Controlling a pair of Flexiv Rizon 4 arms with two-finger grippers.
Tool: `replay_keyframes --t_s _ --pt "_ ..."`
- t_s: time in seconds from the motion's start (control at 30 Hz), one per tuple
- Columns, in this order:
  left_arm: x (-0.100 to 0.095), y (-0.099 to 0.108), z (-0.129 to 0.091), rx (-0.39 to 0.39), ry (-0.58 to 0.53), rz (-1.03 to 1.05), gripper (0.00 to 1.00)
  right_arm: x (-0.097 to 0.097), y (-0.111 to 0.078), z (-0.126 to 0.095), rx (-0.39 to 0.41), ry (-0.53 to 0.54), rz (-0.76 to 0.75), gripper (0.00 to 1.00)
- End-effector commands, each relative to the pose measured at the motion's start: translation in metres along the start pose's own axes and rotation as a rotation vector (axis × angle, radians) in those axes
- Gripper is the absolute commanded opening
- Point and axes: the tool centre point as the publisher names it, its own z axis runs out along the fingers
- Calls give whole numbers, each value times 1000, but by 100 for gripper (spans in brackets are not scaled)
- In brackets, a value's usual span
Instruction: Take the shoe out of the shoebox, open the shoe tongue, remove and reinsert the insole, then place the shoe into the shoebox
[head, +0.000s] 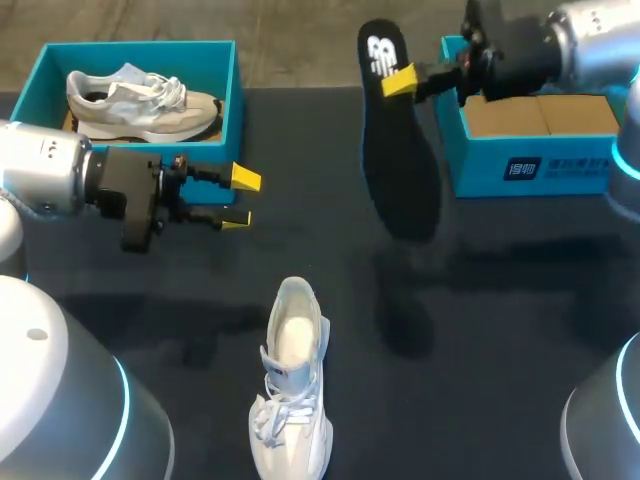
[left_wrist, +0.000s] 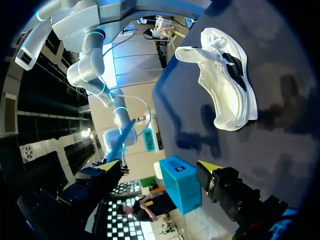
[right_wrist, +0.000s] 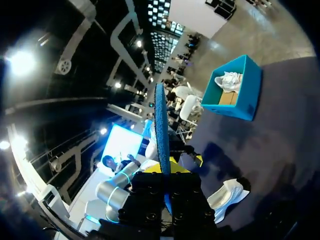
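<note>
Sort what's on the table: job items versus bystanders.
Job: white shoe; insole, held in right fingers; right box, probably.
Lying about: grey shoe in left box; left fingers, open, holding nothing.

White logo mark on the heel end of the insole (head: 398, 170), no words I can read. White-print label on the right shoebox (head: 570, 165) front wall, tabletop (head: 500, 300) far-right corner: too small.
</note>
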Motion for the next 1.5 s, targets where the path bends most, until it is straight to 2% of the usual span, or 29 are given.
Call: replay_keyframes --t_s 0.03,0.23,0.43,0.53,0.7,0.83,1.07,1.17,1.33,1.5 --pt "0 0 1 -1 -1 1 100 -17 3 21 -8 1 35 0" --pt "0 0 1 -1 -1 1 100 -34 15 26 -25 0 125 0" --pt "0 0 1 -1 -1 1 100 -34 15 26 -25 0 125 0" --pt "4 3 15 5 -36 43 100 -34 15 26 -25 0 125 0" --pt "3 6 28 -30 -123 69 100 -34 15 26 -25 0 125 0" --pt "-4 12 32 -72 -151 105 100 -34 15 26 -25 0 125 0" --pt "-29 20 41 -65 -165 174 100 -34 15 26 -25 0 125 0" --pt "-35 21 45 -60 -185 188 100 -40 14 29 -37 -16 139 0" --pt "-40 20 52 -53 -216 189 100 -56 11 30 -55 -20 190 0" --pt "-39 20 58 -61 -246 193 100 -63 13 35 -71 -17 246 0"
